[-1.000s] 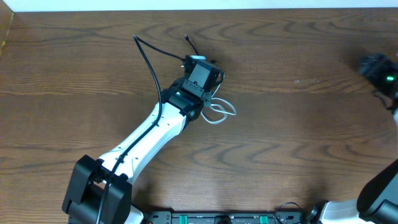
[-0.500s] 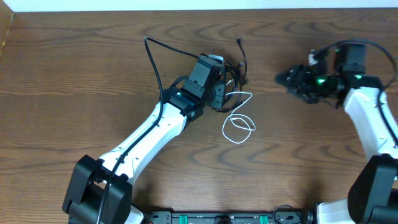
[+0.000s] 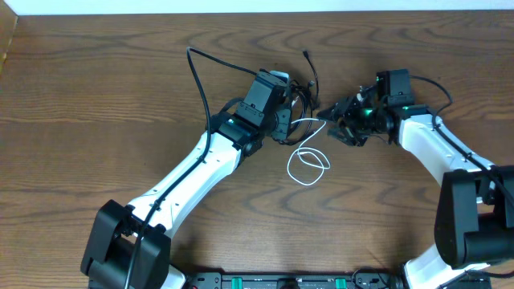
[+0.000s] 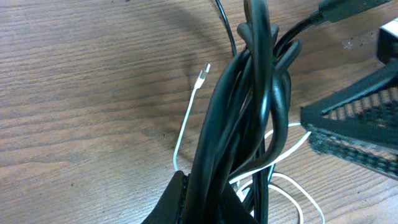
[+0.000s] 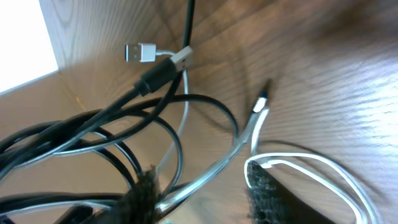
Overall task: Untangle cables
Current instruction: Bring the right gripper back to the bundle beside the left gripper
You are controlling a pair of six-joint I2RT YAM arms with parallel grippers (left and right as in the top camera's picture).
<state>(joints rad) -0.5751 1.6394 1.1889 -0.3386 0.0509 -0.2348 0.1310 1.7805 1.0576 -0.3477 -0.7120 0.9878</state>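
A tangle of black cables point(image 3: 302, 95) sits at mid-table, and my left gripper point(image 3: 287, 114) is shut on it. In the left wrist view the black cables point(image 4: 249, 106) rise as a thick twisted bundle out of my left gripper point(image 4: 208, 202). The white cable point(image 3: 309, 163) trails from the tangle in loops on the wood; its small plug point(image 4: 204, 73) lies bare beside the bundle. My right gripper point(image 3: 331, 122) is at the tangle's right side. In the right wrist view my right gripper point(image 5: 199, 196) stands open, with a strand of the white cable point(image 5: 214, 168) passing through the gap, unclamped.
One black cable end point(image 3: 309, 58) points toward the table's far edge. A USB plug point(image 5: 140, 53) hangs above the wood beside a black connector. The left arm's own thicker wire point(image 3: 197, 80) arcs out to the left of the bundle. The far table edge point(image 3: 257, 14) meets a white wall.
My right arm has swung in from the far right up to the tangle, its jaws narrowing around the white strand. The left gripper carried the bundle slightly right, then held still.
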